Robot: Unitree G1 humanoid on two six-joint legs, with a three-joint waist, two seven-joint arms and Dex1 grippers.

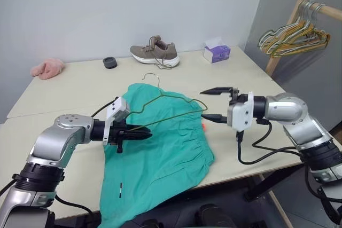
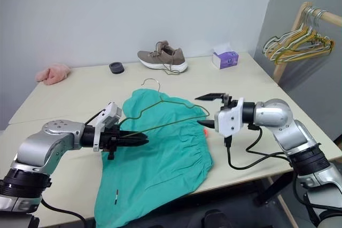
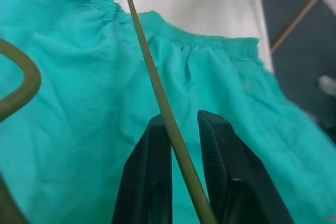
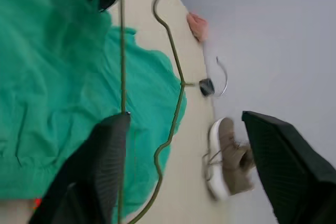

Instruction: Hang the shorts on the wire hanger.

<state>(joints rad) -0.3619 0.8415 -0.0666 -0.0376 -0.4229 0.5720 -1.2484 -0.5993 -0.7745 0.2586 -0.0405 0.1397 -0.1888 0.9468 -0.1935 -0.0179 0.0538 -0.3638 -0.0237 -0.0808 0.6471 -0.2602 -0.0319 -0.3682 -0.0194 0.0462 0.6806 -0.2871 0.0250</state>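
On the near half of the pale table (image 1: 80, 86), teal-green soft fabric shorts (image 1: 160, 153) are spread flat. Above them a thin olive-green wire hanger (image 1: 170, 106) is clamped at one end by the left gripper (image 1: 140, 133). The right gripper (image 1: 216, 103) is held wide apart beside the hanger's other end.

The left arm reaches in from the lower left of the frame, elbow bent, its end effector (image 1: 143, 133) pointing toward the centre, black fingers (image 3: 152, 182) nearly together, nipping a thin wire; the right arm enters from the lower right, its end effector (image 1: 215, 104) pointing left, fingers (image 4: 105, 156) spread wide apart, one above the other.
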